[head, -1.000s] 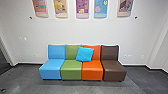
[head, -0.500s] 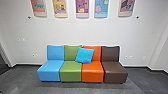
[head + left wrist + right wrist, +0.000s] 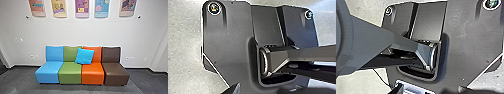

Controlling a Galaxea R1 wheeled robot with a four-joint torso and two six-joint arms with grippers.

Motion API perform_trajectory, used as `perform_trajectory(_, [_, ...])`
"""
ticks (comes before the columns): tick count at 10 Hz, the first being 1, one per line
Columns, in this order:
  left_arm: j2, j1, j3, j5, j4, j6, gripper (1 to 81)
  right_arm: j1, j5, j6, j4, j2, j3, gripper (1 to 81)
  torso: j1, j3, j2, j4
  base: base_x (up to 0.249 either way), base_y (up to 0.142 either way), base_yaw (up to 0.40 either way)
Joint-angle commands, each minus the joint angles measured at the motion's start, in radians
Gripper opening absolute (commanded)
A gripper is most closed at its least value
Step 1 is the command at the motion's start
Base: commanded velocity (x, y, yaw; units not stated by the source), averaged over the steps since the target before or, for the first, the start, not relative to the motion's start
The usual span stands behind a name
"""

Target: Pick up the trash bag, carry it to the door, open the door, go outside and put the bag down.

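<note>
The dark grey floor (image 3: 21, 81) carries a row of four joined-up seats: blue (image 3: 48, 72), green (image 3: 71, 73), orange (image 3: 92, 73) and brown (image 3: 116, 72). A bright blue cushion (image 3: 84, 56) rests tilted where the green and orange seats meet, overlapping both backrests.

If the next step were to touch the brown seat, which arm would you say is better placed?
Probably the right: the brown seat stands toward the robot's right, just beyond the orange seat.
</note>
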Motion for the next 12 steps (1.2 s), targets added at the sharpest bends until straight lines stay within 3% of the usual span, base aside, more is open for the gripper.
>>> perform_trajectory(1, [0.002, -0.036, 0.001, 0.060, 0.007, 0.004, 81.1, 0.035, -0.060, -0.006, -0.009, -0.007, 0.006, 81.1, 0.000, 0.000, 0.000, 0.000, 0.136, 0.000, 0.000])
perform_trajectory(8, [-0.003, -0.036, 0.001, 0.060, 0.004, 0.004, 81.1, 0.040, -0.058, -0.006, -0.007, -0.002, -0.010, 81.1, 0.000, 0.000, 0.000, 0.000, 0.121, 0.000, 0.000])
perform_trajectory(12, [-0.003, -0.036, 0.001, 0.060, 0.003, 0.004, 81.1, 0.040, -0.066, -0.004, -0.001, -0.003, -0.009, 81.1, 0.002, 0.000, 0.000, 0.000, 0.020, 0.000, 0.000])
